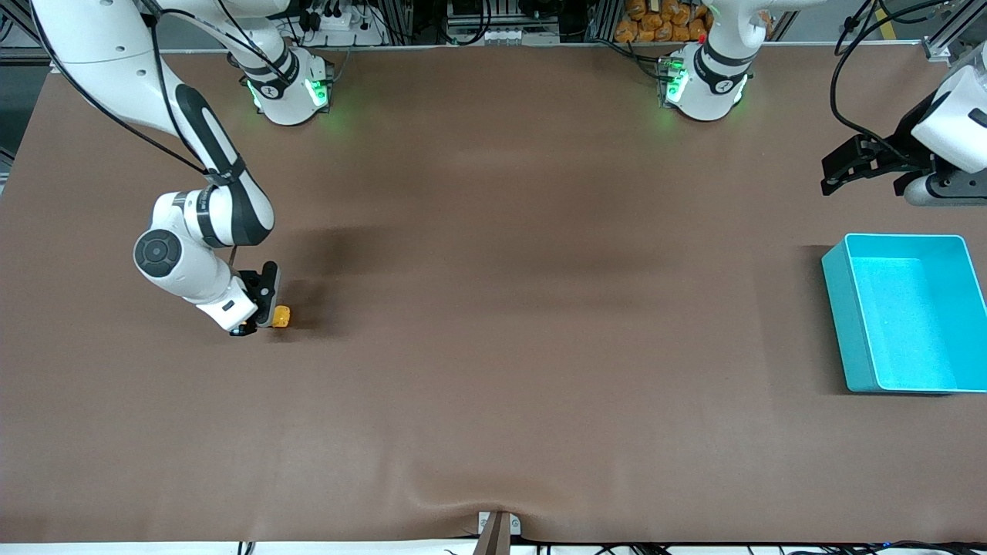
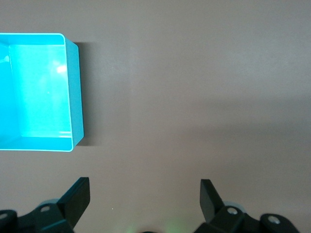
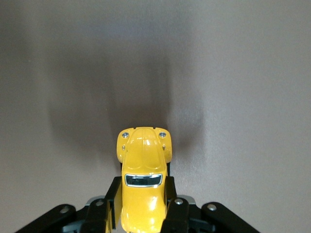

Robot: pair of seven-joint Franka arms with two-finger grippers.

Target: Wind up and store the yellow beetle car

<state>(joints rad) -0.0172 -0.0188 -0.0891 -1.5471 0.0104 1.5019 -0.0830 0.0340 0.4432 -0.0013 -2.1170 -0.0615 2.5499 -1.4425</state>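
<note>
The yellow beetle car point(image 1: 281, 317) point(image 3: 143, 184) sits on the brown table toward the right arm's end. My right gripper point(image 1: 266, 314) point(image 3: 142, 194) is down at the table and shut on the car's sides, with the bonnet sticking out past the fingers point(image 3: 171, 191). The teal bin point(image 1: 902, 312) point(image 2: 36, 92) stands empty toward the left arm's end of the table. My left gripper point(image 1: 837, 179) point(image 2: 145, 194) hangs open above the table beside the bin, nothing between its fingers, and that arm waits.
The brown table mat point(image 1: 501, 308) stretches between the car and the bin. A small bracket point(image 1: 497, 528) sits at the table edge nearest the front camera.
</note>
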